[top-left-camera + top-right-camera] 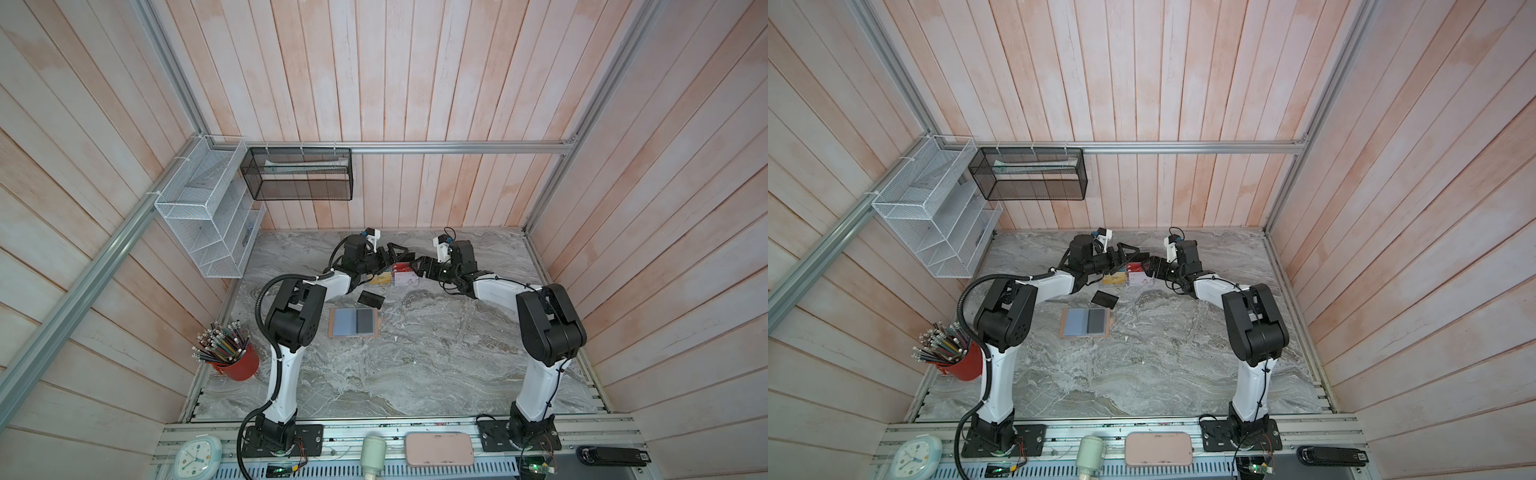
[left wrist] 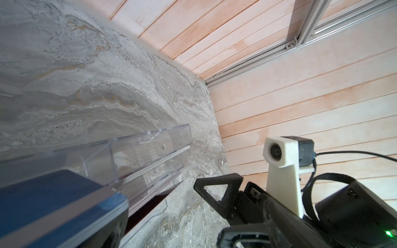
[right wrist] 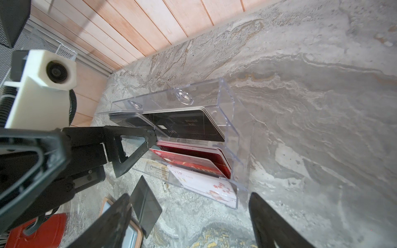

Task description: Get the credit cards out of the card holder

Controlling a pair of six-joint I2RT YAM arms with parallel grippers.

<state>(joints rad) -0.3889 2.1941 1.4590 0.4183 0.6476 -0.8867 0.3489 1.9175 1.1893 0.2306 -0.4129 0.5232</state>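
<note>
I am holding left gripper (image 1: 390, 257) and right gripper (image 1: 419, 266) agape, gripping nothing | card holder (image 1: 354, 328) is lying open toward my bases, long axis crosswise, nearer my left arm

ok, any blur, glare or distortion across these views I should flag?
Both top views: even soft light, no hard shadows, wall planks fanning outward from wide-angle stretch. Left wrist view: a dark blue flat slab right at the lens is out of focus. Right wrist view: the right gripper is blurred, with reflections on the clear acrylic tiered card rack.
</note>
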